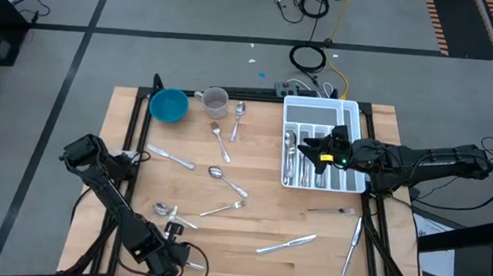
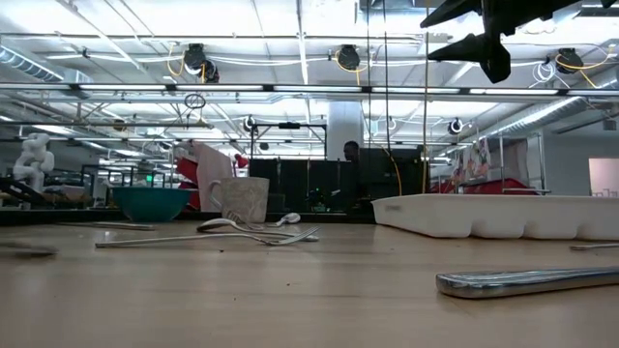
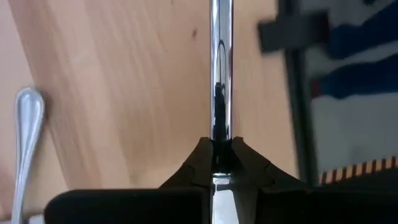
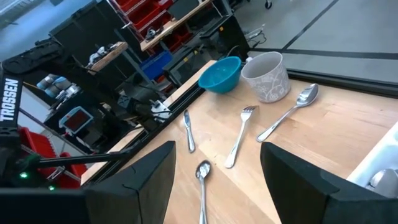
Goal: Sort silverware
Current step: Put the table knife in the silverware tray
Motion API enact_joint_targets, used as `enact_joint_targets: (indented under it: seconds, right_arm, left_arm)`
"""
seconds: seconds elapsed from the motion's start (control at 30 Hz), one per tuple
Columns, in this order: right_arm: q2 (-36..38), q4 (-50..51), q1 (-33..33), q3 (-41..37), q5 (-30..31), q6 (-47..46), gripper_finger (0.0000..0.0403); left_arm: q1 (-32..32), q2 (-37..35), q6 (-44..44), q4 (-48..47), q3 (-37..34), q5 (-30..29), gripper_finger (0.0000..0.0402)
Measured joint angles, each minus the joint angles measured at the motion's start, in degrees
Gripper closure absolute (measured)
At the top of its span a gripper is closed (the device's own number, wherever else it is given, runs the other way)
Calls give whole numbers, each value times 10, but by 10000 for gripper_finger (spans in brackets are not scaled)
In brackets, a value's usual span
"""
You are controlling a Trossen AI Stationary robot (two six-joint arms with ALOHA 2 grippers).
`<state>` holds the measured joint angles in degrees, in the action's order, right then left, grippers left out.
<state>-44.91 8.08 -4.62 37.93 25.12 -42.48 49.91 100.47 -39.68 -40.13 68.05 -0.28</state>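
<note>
While the right pincer (image 1: 318, 148) hung over the white tray (image 1: 353, 111) with its two fingers spread wide and nothing between them, the left pincer (image 1: 173, 230) was down at the near left part of the wooden counter (image 1: 258, 217). Its fingers were pressed together on a thin shiny handle (image 3: 220, 93). I could not tell if that piece was a fork, a spoon or a knife. Another shiny handle (image 3: 26, 143) lay just beside it on the wood.

The silverware was spread in many places. Some pieces (image 1: 293, 163) already lay in the long slots on the left side of the tray. A spoon (image 1: 238, 118) and a fork (image 1: 219, 141) lay near a grey cup (image 1: 215, 102), and a blue bowl (image 1: 169, 106) sat just beside that cup at the far edge. A knife (image 1: 171, 158) lay toward the left side. In the middle lay another spoon (image 1: 226, 180) and a fork (image 1: 221, 209). A spoon (image 1: 168, 211) lay near the left pincer. Closer to the front, a knife (image 1: 286, 244) lay alone. To the right, below the tray, were a fork (image 1: 330, 211) and one more knife (image 1: 353, 245) near the counter's edge.

In the low view, the right arm showed high up above the tray.
</note>
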Motion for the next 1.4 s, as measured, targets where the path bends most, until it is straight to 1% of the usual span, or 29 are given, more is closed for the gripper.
enact_joint_targets:
  seconds: [0.07,0.13,0.2,0.3,0.5,0.63,0.73,0.8,0.87,0.93,1.0,1.1,1.17,1.27,1.4]
  right_arm:
    - [0,0,0,0,0,2,177]
    - [0,0,0,0,0,2,177]
    - [0,0,0,0,0,2,177]
    - [0,0,0,0,0,-1,177]
    - [3,-10,0,-1,0,-5,177]
    - [14,-62,0,-1,0,16,177]
    - [29,-115,0,-1,0,48,177]
    - [40,-139,0,-1,1,69,177]
    - [51,-143,0,-1,1,82,177]
    - [62,-131,0,-1,4,93,177]
    - [72,-89,0,-1,8,104,177]
    - [81,24,0,-1,48,99,177]
    - [82,97,7,-1,52,68,177]
    - [74,151,25,-1,19,16,177]
    - [45,160,50,-1,-30,-1,176]
  left_arm:
    - [-4,0,4,-1,15,-29,372]
    - [-15,0,33,-16,34,-70,372]
    - [-35,-1,75,-47,53,-113,372]
    - [-85,-1,168,-82,75,-142,372]
    - [-225,-2,411,-77,99,-154,372]
    - [-328,-2,569,-44,114,-156,372]
    - [-402,-2,680,-3,126,-146,372]
    - [-447,-2,747,35,132,-125,372]
    - [-488,0,804,74,136,-102,372]
    - [-523,5,855,106,142,-82,372]
    - [-549,12,903,116,150,-69,372]
    - [-577,23,979,118,166,-57,372]
    - [-587,30,1040,113,178,-53,372]
    - [-592,41,1123,113,190,-51,372]
    - [-591,76,1197,107,217,-50,372]
